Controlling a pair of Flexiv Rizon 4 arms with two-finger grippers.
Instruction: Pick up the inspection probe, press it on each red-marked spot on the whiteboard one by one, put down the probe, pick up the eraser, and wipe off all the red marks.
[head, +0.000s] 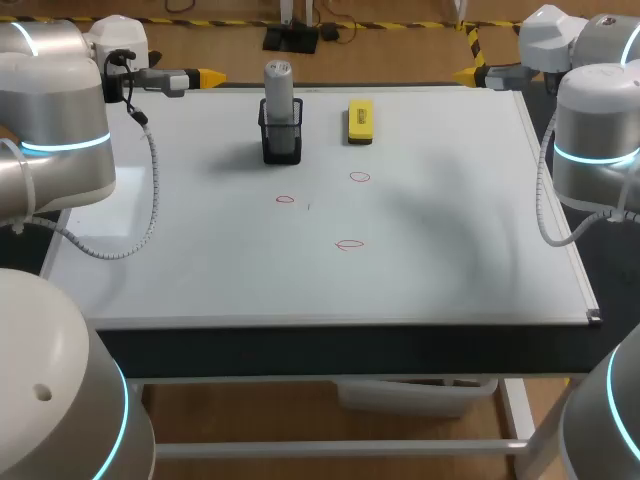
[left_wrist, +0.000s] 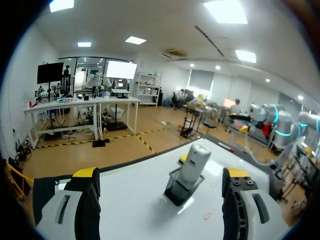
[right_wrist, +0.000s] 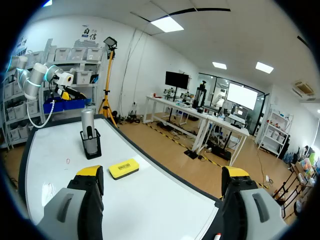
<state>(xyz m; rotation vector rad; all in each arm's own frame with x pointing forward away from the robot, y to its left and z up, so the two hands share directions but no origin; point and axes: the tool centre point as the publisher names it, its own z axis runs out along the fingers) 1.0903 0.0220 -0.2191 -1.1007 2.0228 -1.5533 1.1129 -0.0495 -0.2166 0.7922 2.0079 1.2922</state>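
Note:
The grey cylindrical probe (head: 279, 92) stands upright in a black holder (head: 281, 142) at the back middle of the whiteboard (head: 450, 230). A yellow eraser (head: 360, 121) lies just to its right. Three red marks (head: 285, 199), (head: 359, 177), (head: 349, 244) are drawn in front of them. My left gripper (head: 203, 76) hovers open at the board's back left corner, my right gripper (head: 468, 74) open at the back right corner. From the left wrist, the probe (left_wrist: 193, 161) stands ahead of the open gripper (left_wrist: 160, 179). The right gripper (right_wrist: 162, 176) is open, with the eraser (right_wrist: 123, 168) and probe (right_wrist: 88, 125) ahead of it.
The whiteboard covers nearly the whole tabletop, its metal frame (head: 560, 200) running along the right and front edges. A white bin (head: 415, 395) sits under the table's front. Both arms' grey links (head: 55, 130) (head: 595, 130) stand at the board's sides.

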